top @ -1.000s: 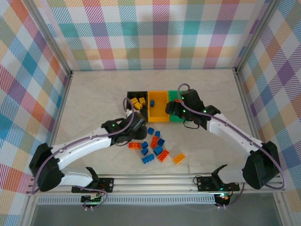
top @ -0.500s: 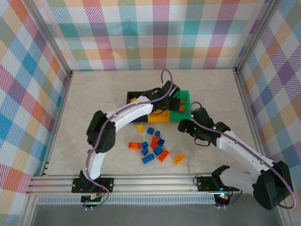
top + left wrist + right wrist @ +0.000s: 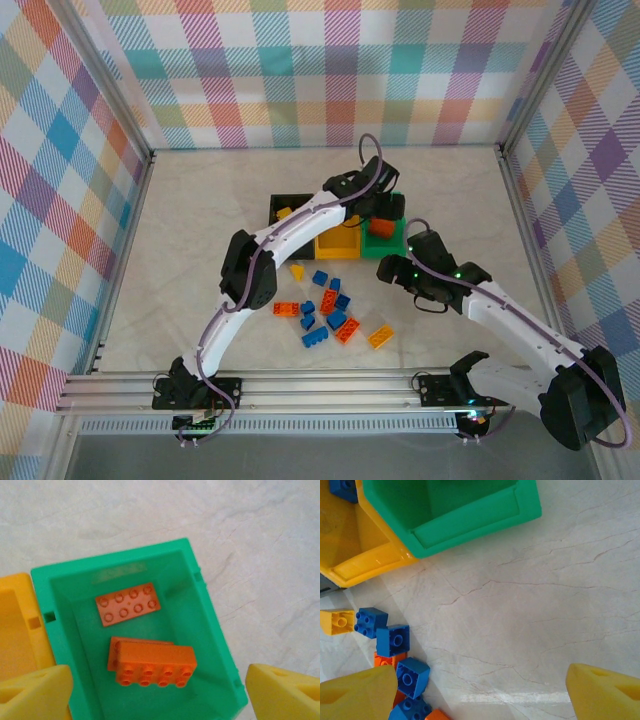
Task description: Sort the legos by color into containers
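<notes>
The containers stand in a row: black bin [image 3: 283, 205], yellow bin [image 3: 336, 246], green bin [image 3: 396, 248]. My left gripper [image 3: 378, 212] hangs open straight above the green bin [image 3: 207, 630], its yellow fingers [image 3: 32, 692] spread wide. Below it lie three orange bricks, all loose in the bin. My right gripper [image 3: 392, 270] is open over bare table [image 3: 530, 630], in front of the green bin [image 3: 470, 520]. Several loose legos lie to its left, among them blue bricks [image 3: 394, 640] and a yellow one [image 3: 337, 621].
The pile of blue, orange and yellow bricks [image 3: 328, 312] sits on the table between the two arm bases. A yellow brick [image 3: 297, 270] lies apart near the yellow bin. The left arm arches over the black and yellow bins. Aluminium frame rails edge the table.
My left arm swung from the brick pile up over the green bin and opened, leaving an orange brick in it. My right arm drew back from the bins toward the near right.
</notes>
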Tool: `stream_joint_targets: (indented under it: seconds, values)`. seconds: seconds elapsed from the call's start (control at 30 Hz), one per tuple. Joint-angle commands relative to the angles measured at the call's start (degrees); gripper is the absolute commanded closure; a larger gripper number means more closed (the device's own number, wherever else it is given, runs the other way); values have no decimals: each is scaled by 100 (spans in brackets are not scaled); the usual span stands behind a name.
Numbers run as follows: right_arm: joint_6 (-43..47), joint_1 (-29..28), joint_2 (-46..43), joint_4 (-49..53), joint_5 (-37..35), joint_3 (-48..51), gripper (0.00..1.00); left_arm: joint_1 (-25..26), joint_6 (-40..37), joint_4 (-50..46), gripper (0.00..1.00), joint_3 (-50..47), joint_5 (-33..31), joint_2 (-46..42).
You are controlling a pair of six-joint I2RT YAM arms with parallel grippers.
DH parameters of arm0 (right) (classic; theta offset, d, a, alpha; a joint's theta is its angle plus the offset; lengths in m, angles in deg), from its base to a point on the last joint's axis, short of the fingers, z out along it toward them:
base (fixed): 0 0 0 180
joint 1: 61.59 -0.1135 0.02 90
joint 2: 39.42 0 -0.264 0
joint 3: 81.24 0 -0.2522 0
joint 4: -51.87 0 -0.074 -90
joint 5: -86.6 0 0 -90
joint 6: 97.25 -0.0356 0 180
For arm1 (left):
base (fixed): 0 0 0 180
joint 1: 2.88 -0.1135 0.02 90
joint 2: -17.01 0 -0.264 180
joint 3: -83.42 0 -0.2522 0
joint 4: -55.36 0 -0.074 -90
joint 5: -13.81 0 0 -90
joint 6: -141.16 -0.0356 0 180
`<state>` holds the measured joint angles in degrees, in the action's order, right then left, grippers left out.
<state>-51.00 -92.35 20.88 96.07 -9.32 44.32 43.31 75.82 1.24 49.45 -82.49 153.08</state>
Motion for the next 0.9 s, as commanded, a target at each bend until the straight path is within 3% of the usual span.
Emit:
stream_joint_targets:
  seconds: [0.0, 0.17, 0.4, 0.63, 0.87]
  values:
    - [208, 27, 3, -263, 345, 42, 12, -34, 73, 22, 8, -6, 134, -574]
    - [548, -70, 394, -727, 989, -57, 17, -38, 102, 821, 0, -1629, 70, -2064]
    - [881, -637, 1457, -1134, 1123, -587, 21, -35, 500, 1679, 0, -5314, -187, -4754]
    - [596, -1042, 2622, -1570, 969, -1150, 30, -18, 1225, 1209, 0, -8078, -951, -7544]
    - [222, -1286, 3635, -1379, 694, -1820, 42, -18, 1907, 194, 0, -9273, -1479, -9335]
